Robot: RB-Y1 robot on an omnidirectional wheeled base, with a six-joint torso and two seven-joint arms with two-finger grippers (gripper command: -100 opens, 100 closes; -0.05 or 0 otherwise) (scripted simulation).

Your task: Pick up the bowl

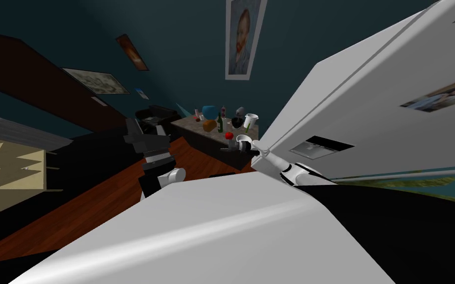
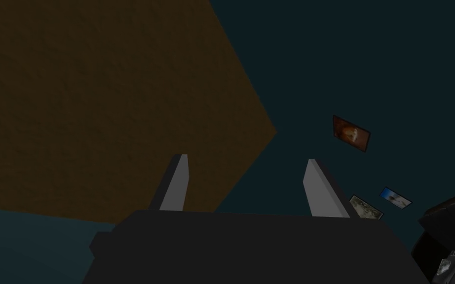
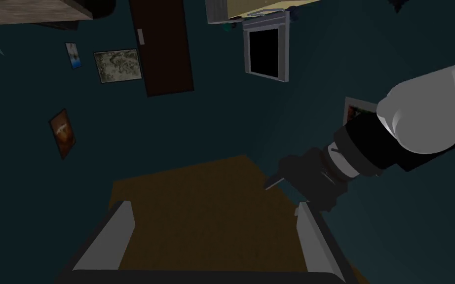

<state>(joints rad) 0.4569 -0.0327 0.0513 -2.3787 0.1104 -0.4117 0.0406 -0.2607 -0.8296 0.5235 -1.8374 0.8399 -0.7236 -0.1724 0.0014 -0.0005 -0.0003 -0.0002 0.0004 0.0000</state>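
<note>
Far ahead a stone-topped counter [image 1: 188, 124] carries a blue bowl [image 1: 209, 110] at its back and a dark bowl [image 1: 237, 122] beside a white cup [image 1: 251, 120]. My right arm reaches toward the counter's near end. Its gripper [image 1: 230, 147] hangs just off that edge, close to a red apple [image 1: 229, 135]. The right wrist view shows this gripper [image 3: 214, 206] open and pointing up, with nothing between its fingers. My left gripper [image 1: 135, 129] is raised to the left of the counter. In its own view the left gripper [image 2: 247, 159] is open and holds nothing.
A big white fridge [image 1: 369, 98] fills the right side, close to my right arm. On the counter also stand a green bottle [image 1: 220, 123] and a round orange object. A dark stove [image 1: 152, 116] sits left of the counter. Brown wooden floor [image 1: 98, 197] stretches below.
</note>
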